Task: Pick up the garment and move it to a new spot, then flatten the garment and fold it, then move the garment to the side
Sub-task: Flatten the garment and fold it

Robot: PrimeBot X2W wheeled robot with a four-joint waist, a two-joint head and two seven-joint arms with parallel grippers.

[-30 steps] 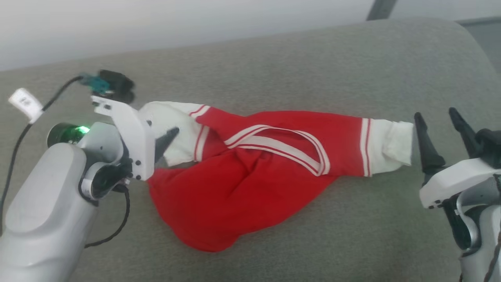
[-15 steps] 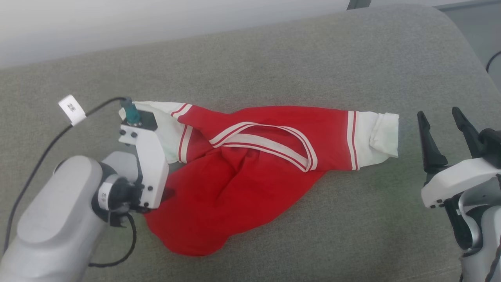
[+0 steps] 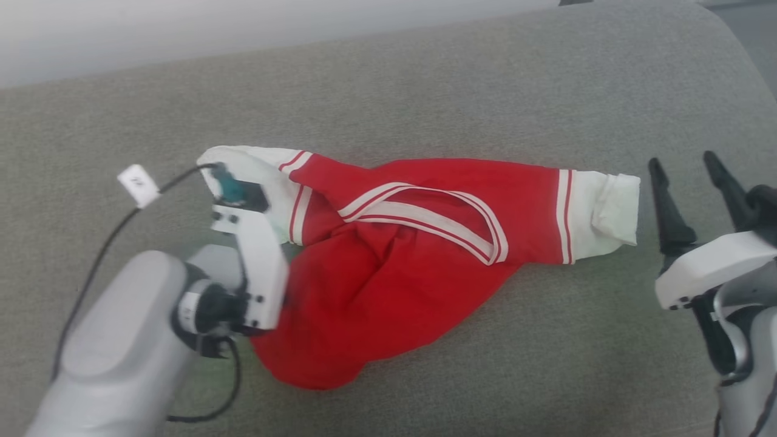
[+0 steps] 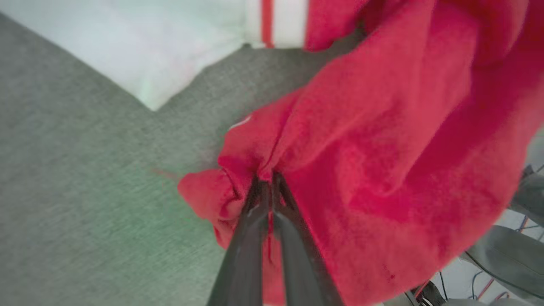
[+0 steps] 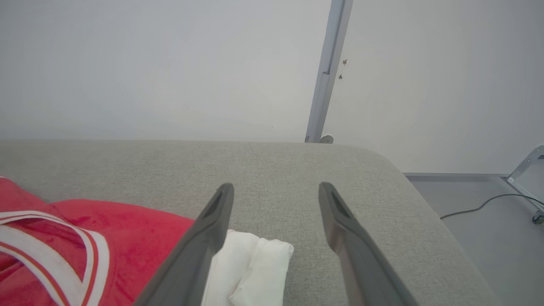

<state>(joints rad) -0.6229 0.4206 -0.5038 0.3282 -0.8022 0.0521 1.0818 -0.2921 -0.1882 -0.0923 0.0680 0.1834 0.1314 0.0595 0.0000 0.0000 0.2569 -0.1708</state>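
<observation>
The garment [image 3: 388, 279] lies twisted on the grey padded surface [image 3: 546, 364]. The left end effector [image 4: 267, 180] pinches a small red fold at its near left edge. The right end effector [image 3: 681, 159] stands wide beside the white right end. The bite is shallow, so the fabric may slip out on lifting.

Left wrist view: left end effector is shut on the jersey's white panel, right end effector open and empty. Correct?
Not quite. The left wrist view shows the left end effector shut on a bunched red edge of the jersey, not the white panel. The right end effector is open and empty.
</observation>
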